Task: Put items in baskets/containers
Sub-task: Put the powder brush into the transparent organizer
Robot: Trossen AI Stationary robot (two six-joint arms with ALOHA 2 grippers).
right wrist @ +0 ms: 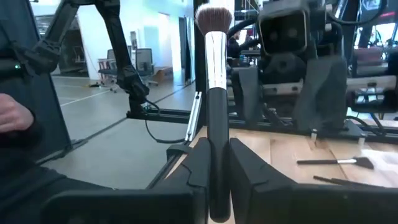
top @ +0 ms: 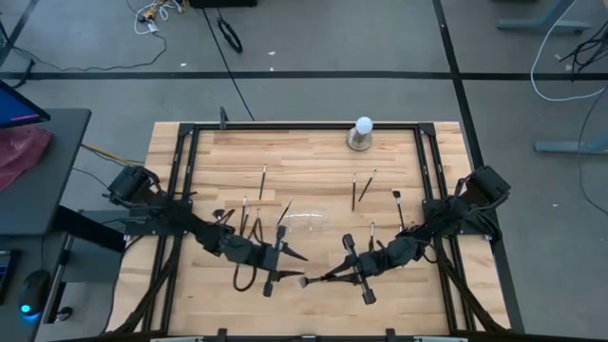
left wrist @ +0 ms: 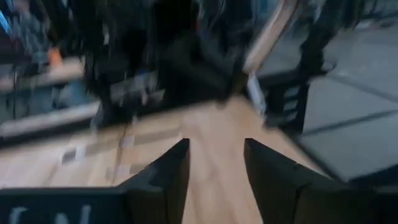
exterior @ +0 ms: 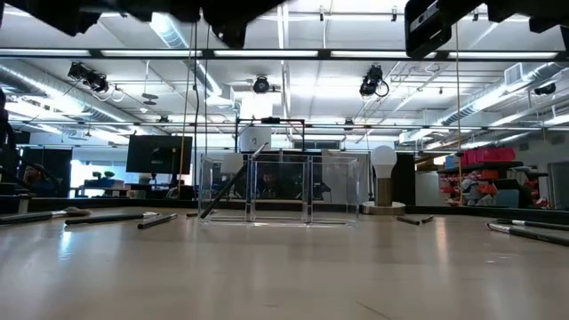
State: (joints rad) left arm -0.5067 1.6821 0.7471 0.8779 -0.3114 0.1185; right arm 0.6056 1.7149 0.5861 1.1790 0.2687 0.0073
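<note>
right gripper (right wrist: 217, 168) pinching brush (right wrist: 214, 93) near bench front edge — left gripper (left wrist: 214, 174) spread, empty; your brush could miss the holder (top: 306, 222) compartment.

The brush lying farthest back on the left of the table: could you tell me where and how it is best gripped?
Grip the brush at mid-handle, coming straight down from above. It lies flat on the table with nothing close beside it. It is thin and runs roughly front to back, so the fingers should probably straddle it crosswise.
</note>
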